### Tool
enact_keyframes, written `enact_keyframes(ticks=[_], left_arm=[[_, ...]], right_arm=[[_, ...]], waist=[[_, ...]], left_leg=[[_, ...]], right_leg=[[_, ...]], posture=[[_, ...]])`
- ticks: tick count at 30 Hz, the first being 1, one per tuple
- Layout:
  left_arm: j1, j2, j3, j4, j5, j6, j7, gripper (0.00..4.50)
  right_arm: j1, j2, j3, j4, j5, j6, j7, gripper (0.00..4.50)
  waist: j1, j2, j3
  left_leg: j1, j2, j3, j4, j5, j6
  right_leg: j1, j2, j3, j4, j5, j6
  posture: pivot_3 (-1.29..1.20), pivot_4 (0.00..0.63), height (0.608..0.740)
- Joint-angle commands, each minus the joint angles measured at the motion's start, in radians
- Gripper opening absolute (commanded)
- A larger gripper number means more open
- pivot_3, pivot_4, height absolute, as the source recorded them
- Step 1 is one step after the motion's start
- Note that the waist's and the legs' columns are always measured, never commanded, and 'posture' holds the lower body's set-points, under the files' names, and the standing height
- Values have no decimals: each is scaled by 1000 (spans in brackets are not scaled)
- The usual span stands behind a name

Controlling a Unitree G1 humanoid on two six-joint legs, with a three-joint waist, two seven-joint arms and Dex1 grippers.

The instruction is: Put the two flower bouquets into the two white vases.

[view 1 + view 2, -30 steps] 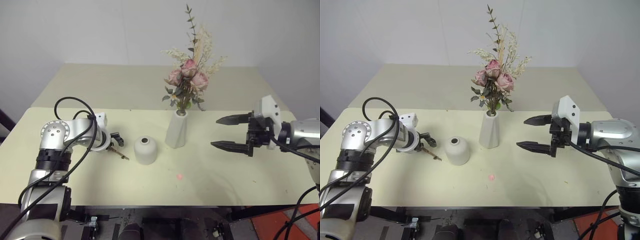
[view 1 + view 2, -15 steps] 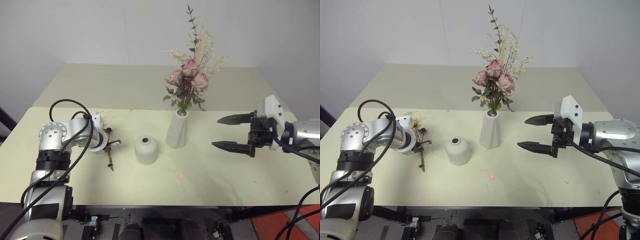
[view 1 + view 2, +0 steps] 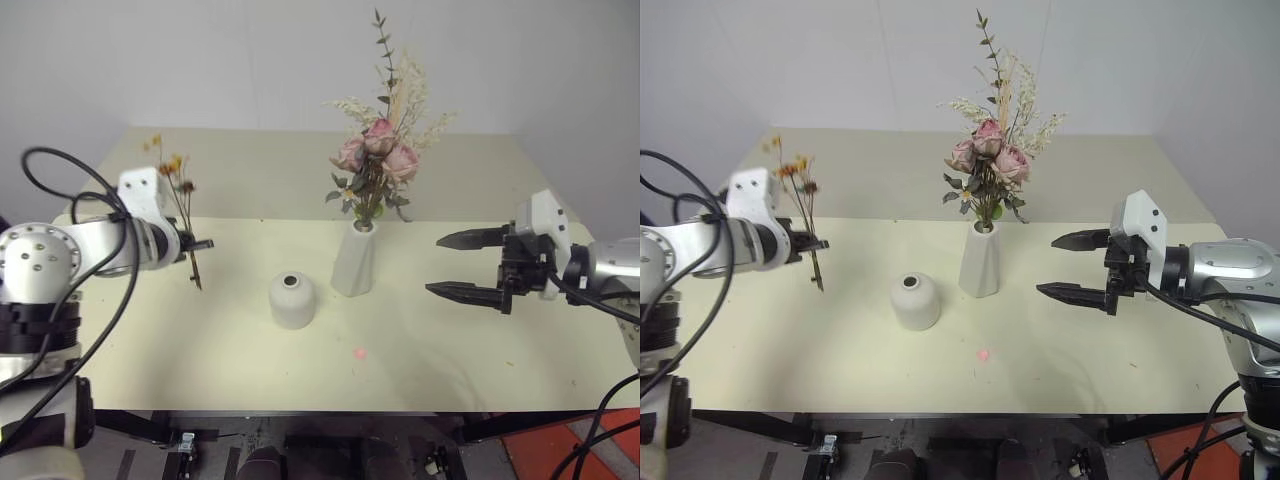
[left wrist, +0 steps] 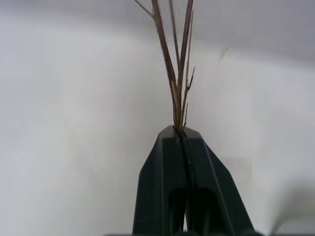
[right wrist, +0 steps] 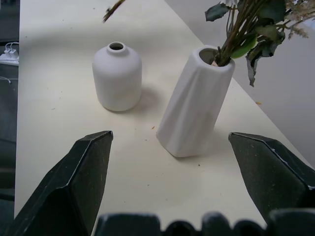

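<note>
From the short vase (image 3: pixel 291 299), my right gripper (image 3: pixel 468 267) hung wide apart to its right. Left of it, my left gripper (image 3: pixel 197 244) pinched the sparse bunch (image 3: pixel 177 205) upright; blooms were cut off at the wrist. The rose bunch (image 3: pixel 380 150) stood in the tall vase (image 3: pixel 354 259) behind.

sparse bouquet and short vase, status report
Left gripper shut on sparse bouquet, stems clear of table. Right gripper open, empty. Rose bouquet in tall vase. Short vase empty, mouth unobstructed.
</note>
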Motion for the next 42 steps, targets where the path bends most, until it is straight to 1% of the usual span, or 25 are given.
enact_keyframes(ticks=[1, 3, 4, 7, 10, 15, 20, 23, 26, 32, 38, 42], left_arm=[[58, 45, 37, -92, 226, -219, -467, 26], [93, 51, 42, -87, 328, -353, -714, 26], [105, 48, 42, -79, 373, -408, -812, 26], [112, 32, 51, -42, 440, -503, -1054, 26], [106, 14, 61, -11, 472, -568, -1246, 26], [52, -40, 69, 41, 469, -591, -1479, 26], [31, -86, 28, 53, 514, -590, -1621, 26], [39, -128, 6, 46, 545, -591, -1654, 26], [82, -162, -8, 16, 564, -597, -1697, 26], [120, -192, 1, -2, 578, -583, -1717, 26], [125, -229, -21, 33, 640, -620, -1738, 26], [110, -272, -42, 65, 694, -656, -1740, 26]], right_arm=[[-3, -9, -51, -22, 52, 21, 6, 4500], [2, -10, -60, -33, 82, 42, 3, 4500], [4, -11, -63, -39, 93, 52, 1, 4500], [9, -17, -68, -51, 128, 76, 12, 4500], [5, -32, -54, -50, 141, 109, 18, 4500], [11, -34, -54, -55, 152, 123, 33, 4500], [11, -33, -44, -55, 149, 115, 36, 4500], [9, -31, -36, -58, 148, 113, 41, 4500], [8, -29, -28, -68, 151, 119, 45, 4500], [1, -27, -19, -64, 148, 116, 48, 4500], [3, -24, -13, -70, 147, 114, 46, 4500], [1, -22, -12, -68, 146, 112, 43, 4500]], waist=[[-1, 0, 0], [-1, 0, 0], [-1, 0, 0], [-1, 0, 0], [-2, 0, 0], [-4, 0, 0], [-10, 0, 0], [-12, 0, 0], [-16, 0, 0], [-20, 0, 0], [-18, 0, 0], [-17, 0, 0]], left_leg=[[0, 0, 0, 0, 0, 0], [0, 0, 0, 0, 0, 1], [-1, 1, 1, 0, -1, 1], [-1, 1, 1, 1, -1, 3], [-1, 2, 2, 1, -3, 5], [-2, 3, 3, 2, -3, 6], [-2, 4, 3, 2, -3, 6], [-2, 4, 3, 3, -3, 6], [-1, 4, 3, 3, -4, 7], [-1, 5, 3, 3, -4, 7], [-1, 5, 3, 3, -4, 7], [-1, 5, 3, 3, -4, 7]], right_leg=[[0, 0, 0, 0, 0, 0], [0, 0, 0, 0, 0, 0], [0, 0, 0, 0, 0, 0], [0, 0, 0, -1, 0, 0], [0, 0, 0, -1, 0, 0], [0, 1, 0, 0, 0, 1], [0, 1, 0, -1, 0, 1], [0, 1, 0, 0, 0, 1], [0, 1, 0, 0, 0, 1], [0, 2, 0, 0, 0, 1], [0, 2, 0, 0, 0, 1], [0, 2, 0, 0, 0, 1]], posture=[[0, 150, 740], [0, 150, 740], [0, 150, 740], [0, 150, 740], [0, 150, 740], [0, 150, 740], [0, 150, 740], [0, 150, 740], [0, 150, 740], [0, 150, 740], [0, 150, 740], [0, 150, 740]])
